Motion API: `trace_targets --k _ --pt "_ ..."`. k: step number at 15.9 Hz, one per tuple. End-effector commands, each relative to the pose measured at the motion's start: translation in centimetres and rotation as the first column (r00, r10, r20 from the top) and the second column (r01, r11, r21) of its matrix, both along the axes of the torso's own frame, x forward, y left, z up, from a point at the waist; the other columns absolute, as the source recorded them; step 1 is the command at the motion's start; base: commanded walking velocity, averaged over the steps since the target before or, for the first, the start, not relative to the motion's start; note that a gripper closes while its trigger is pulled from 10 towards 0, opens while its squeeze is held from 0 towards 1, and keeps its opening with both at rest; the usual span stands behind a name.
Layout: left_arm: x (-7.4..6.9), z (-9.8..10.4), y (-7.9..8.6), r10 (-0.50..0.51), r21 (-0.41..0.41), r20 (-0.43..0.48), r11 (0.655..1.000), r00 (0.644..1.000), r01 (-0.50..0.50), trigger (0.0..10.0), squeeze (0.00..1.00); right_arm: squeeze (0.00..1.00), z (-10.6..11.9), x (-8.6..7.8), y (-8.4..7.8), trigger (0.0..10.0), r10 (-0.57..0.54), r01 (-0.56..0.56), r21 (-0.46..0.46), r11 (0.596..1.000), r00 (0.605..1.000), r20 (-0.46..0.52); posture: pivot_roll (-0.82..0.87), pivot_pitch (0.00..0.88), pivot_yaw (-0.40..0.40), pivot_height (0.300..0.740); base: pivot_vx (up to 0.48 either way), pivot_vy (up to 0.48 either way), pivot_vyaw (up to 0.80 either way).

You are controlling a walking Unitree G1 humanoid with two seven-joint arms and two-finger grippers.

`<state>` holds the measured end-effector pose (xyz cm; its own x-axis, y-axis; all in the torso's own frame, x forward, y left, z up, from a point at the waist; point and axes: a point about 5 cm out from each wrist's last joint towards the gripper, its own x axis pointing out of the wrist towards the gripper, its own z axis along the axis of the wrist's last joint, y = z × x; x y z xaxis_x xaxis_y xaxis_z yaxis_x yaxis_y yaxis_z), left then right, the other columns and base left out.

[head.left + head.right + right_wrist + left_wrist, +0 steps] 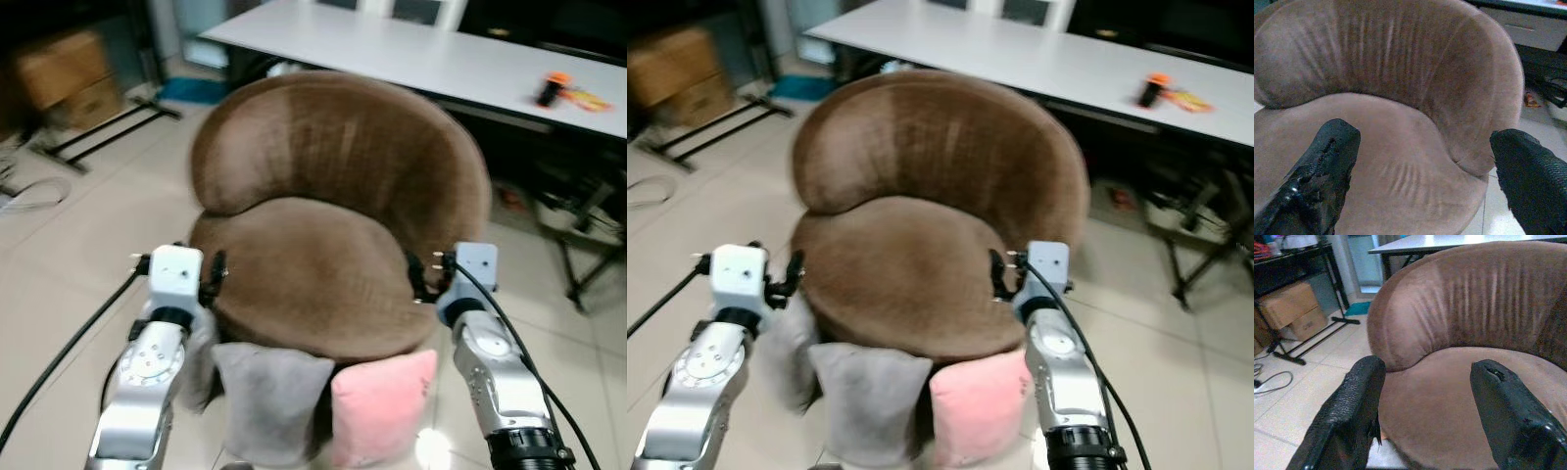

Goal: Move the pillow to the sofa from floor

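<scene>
Pillows on the floor before the sofa (333, 215)
Grey pillow (269, 397) beside pink pillow (380, 403); left end effector (1425, 416) and right end effector (1422, 181) both spread.

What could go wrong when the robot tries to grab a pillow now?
1. The gray pillow and pink pillow lean side by side against the sofa, so grabbing one might drag or tip the other.
2. The left gripper and right gripper are both open and up by the seat, while the pillows sit low between the arms. Reaching down, an arm could bump the sofa's edge.
</scene>
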<state>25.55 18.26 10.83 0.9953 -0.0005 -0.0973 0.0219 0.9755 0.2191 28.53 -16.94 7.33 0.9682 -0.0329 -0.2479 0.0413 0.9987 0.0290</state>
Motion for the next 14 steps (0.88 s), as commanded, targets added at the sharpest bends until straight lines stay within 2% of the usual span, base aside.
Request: trace_targets --k 1,6,12,14 --pt "0.1 0.0 -0.1 -0.002 0.015 0.003 1.0 1.0 0.002 10.0 0.0 0.0 0.5 0.5 -0.2 10.0 -0.013 0.013 0.012 1.0 1.0 0.02 0.03 0.0 -0.046 0.74 0.0 -0.472 0.8" --pt "0.3 0.1 0.3 0.014 0.025 0.011 1.0 1.0 -0.014 10.0 0.0 0.0 0.5 0.9 0.1 10.0 -0.004 0.003 0.012 1.0 1.0 0.021 0.04 0.0 -0.056 0.74 0.0 -0.478 0.73" --pt "0.4 0.4 0.9 0.04 0.034 0.03 0.999 0.999 -0.041 10.0 0.0 0.0 0.3 1.3 0.8 10.0 0.024 -0.025 0.058 0.998 0.999 0.024 0.06 0.0 -0.07 0.74 0.0 -0.475 0.0" --pt "0.4 0.3 1.1 0.048 0.039 0.035 0.998 0.998 -0.049 10.0 0.0 0.0 0.1 1.3 1.1 10.0 0.047 -0.048 0.105 0.993 0.999 0.011 0.06 0.0 -0.073 0.74 0.0 -0.471 0.0"
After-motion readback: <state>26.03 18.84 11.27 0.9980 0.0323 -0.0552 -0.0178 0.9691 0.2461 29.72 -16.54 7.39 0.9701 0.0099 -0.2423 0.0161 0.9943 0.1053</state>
